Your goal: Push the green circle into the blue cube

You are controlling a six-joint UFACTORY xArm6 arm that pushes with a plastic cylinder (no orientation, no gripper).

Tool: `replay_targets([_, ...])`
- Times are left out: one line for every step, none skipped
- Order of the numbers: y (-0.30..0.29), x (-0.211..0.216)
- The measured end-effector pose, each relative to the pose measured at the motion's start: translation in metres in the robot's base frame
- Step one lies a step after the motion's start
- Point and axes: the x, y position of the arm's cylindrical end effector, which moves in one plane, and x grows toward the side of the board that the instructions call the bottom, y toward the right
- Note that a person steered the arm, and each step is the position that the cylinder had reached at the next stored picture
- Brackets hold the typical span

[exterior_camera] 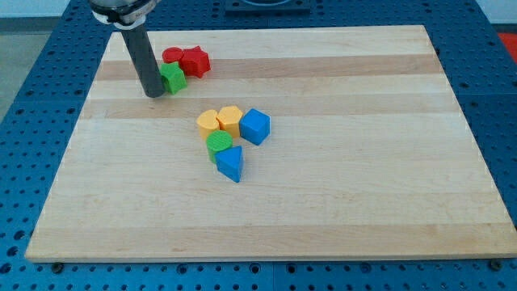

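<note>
The green circle lies near the board's middle, touching a blue triangular block just below it. The blue cube sits up and to the right of the green circle, a small gap apart from it. Two yellow blocks lie side by side just above the green circle, the right one touching the blue cube. My tip is at the view's upper left, far from the green circle, touching the left side of a green star-like block.
A red circle and a red star-like block lie just above the green block at the upper left. The wooden board lies on a blue perforated table.
</note>
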Motion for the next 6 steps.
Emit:
replay_targets([-0.007,0.027])
replay_targets([-0.022,0.098])
replay_targets([0.002,0.150])
replay_targets([0.057,0.157])
replay_targets([0.101,0.145])
replay_targets([0.126,0.129])
